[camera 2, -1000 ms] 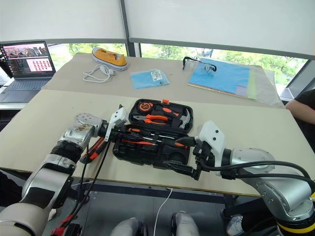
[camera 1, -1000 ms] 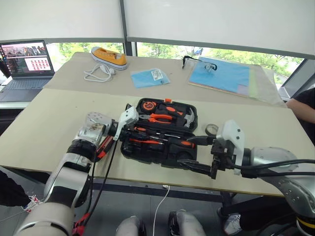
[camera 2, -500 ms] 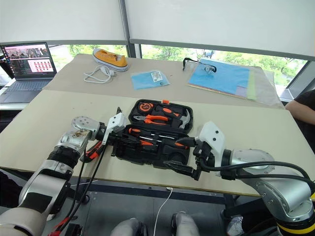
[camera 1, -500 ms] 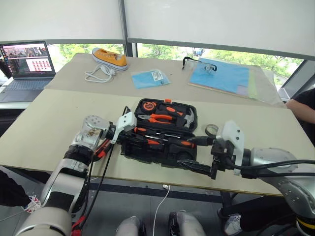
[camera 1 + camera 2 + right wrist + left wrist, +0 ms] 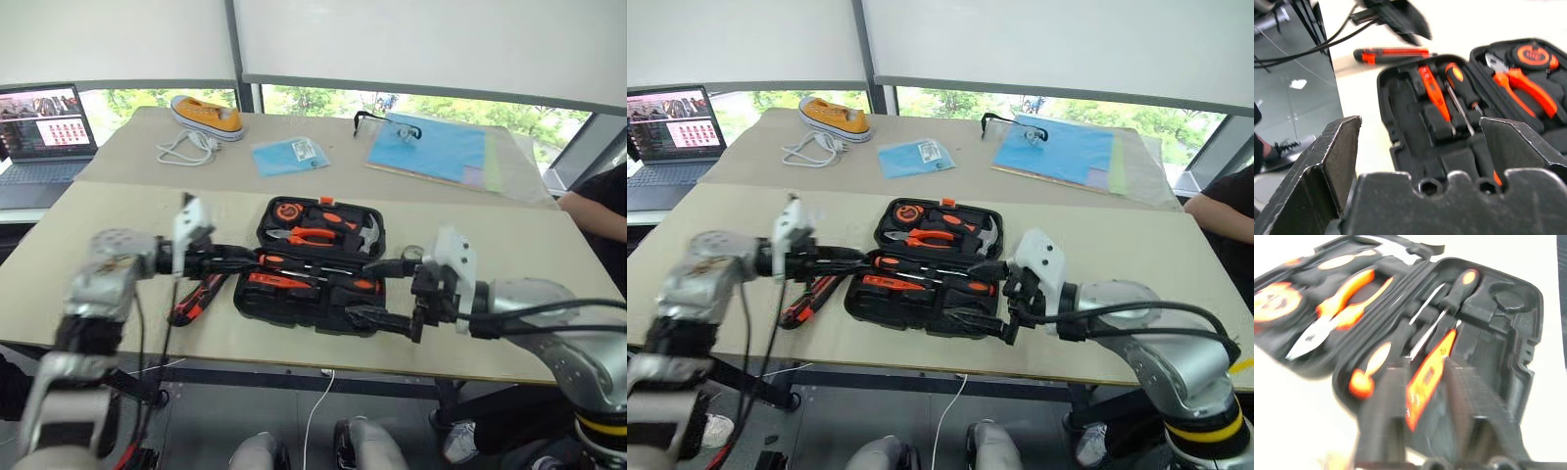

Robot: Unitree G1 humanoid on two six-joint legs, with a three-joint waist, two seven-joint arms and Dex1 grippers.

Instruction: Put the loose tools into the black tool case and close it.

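The black tool case [image 5: 284, 315] lies open at the table's front middle. Its lid half holds orange-handled pliers [image 5: 315, 235], a hammer and a tape measure. In the near half lie a small orange screwdriver [image 5: 1432, 93] and an orange-and-black screwdriver [image 5: 1459, 83]. An orange-black utility knife [image 5: 194, 302] lies on the table left of the case. My left gripper [image 5: 245, 258] hovers at the case's left edge above the knife, fingers [image 5: 1386, 421] apart and empty. At the case's right front corner my right gripper [image 5: 367, 292] is open wide. A small tape roll [image 5: 409, 253] peeks out behind it.
Behind the case are a blue packet [image 5: 289, 155], blue papers [image 5: 431, 147] with glasses, a yellow shoe [image 5: 206, 113] and a white cable [image 5: 181, 149]. A laptop [image 5: 44, 127] stands far left. A person [image 5: 602, 211] sits at the right edge. The table's front edge runs just below the case.
My left gripper has drawn back to the left, from over the case's near half to its left edge, and its fingers have parted. The right gripper has stayed put.
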